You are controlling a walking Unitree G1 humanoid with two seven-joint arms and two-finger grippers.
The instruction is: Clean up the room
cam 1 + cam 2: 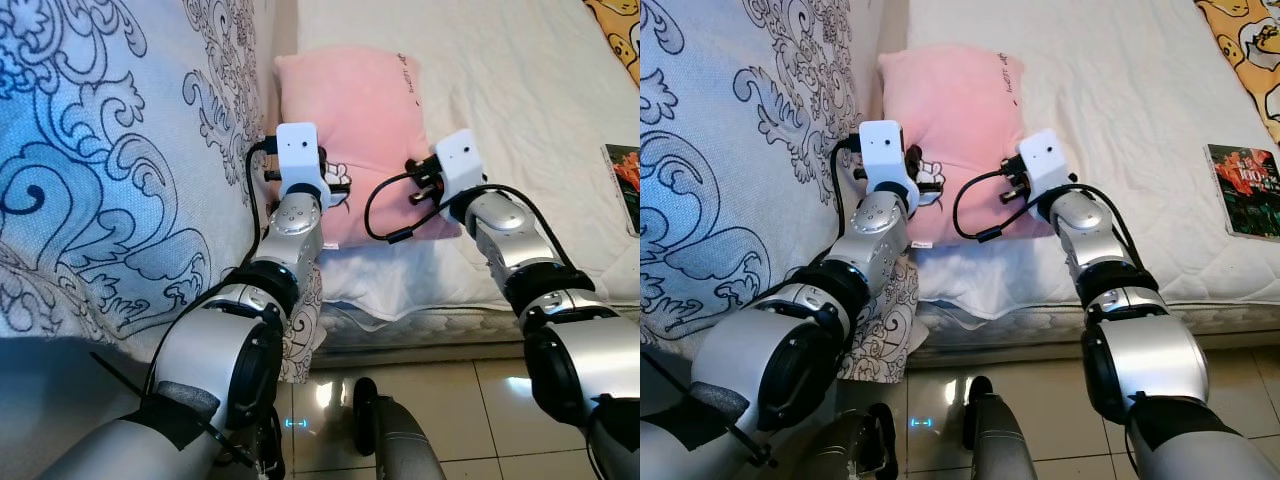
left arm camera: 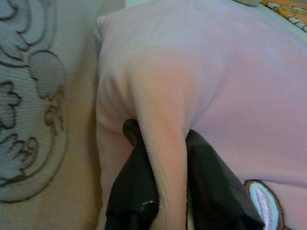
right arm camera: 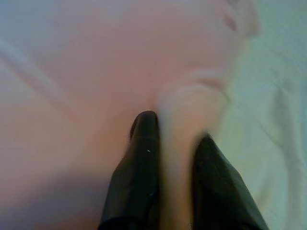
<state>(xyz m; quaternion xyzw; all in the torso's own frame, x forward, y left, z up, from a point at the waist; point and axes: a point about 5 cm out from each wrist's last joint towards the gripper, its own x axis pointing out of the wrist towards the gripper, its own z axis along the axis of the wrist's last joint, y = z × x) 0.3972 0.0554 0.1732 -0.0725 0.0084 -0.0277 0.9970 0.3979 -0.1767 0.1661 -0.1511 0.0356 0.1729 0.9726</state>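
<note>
A pink pillow [image 1: 355,110] lies on the white bed, its left side against a patterned blue-and-white duvet. My left gripper [image 1: 335,186] is at the pillow's near left edge, and the left wrist view has its black fingers [image 2: 136,191] shut on a pinched fold of the pink pillow [image 2: 206,72]. My right gripper [image 1: 425,185] is at the near right corner; in the right wrist view its fingers [image 3: 141,163] are shut on a ridge of the pink fabric [image 3: 86,72]. The grippers' own housings partly hide the fingers from the head camera.
The white mattress [image 1: 520,110] stretches right of the pillow. A book [image 1: 1245,190] lies near the bed's right side and a yellow printed cloth [image 1: 1245,45] at the far right corner. The patterned duvet [image 1: 110,170] bulks up on the left. Tiled floor [image 1: 470,415] runs below the bed edge.
</note>
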